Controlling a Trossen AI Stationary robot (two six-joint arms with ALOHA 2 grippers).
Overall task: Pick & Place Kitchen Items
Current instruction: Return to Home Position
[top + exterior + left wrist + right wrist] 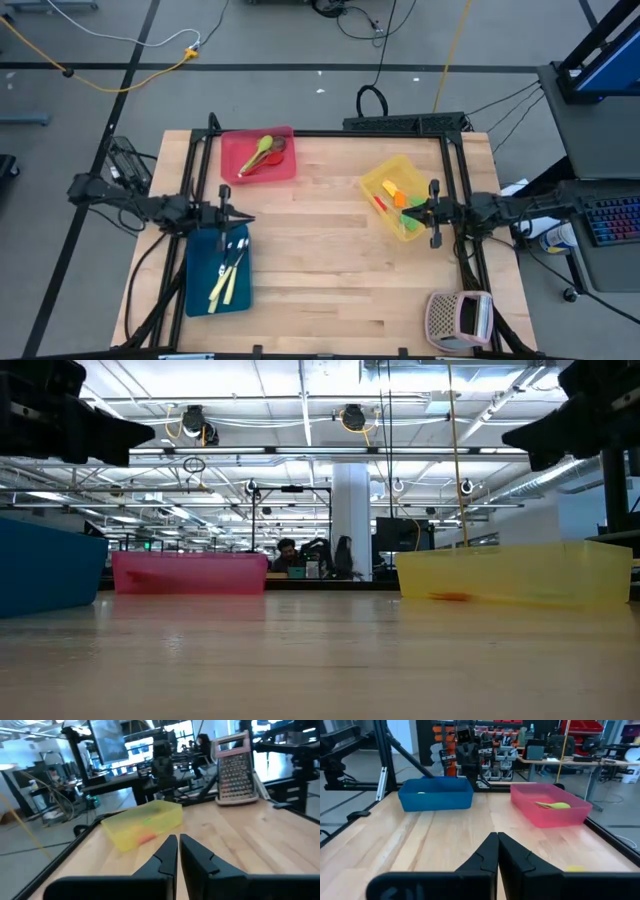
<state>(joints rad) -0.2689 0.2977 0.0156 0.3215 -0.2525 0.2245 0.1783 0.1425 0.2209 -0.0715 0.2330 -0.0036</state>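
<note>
Hovering level, left hand, right hand, facing each other (both closed)

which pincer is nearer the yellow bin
Right. The right pincer hangs over the yellow bin's edge on its own side; the left pincer is across the table, above the blue bin's end.

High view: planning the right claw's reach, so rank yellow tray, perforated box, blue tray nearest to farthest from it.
1. Yellow tray, at the right claw's tip.
2. Perforated box, lower-right table corner.
3. Blue tray, far left side.
</note>
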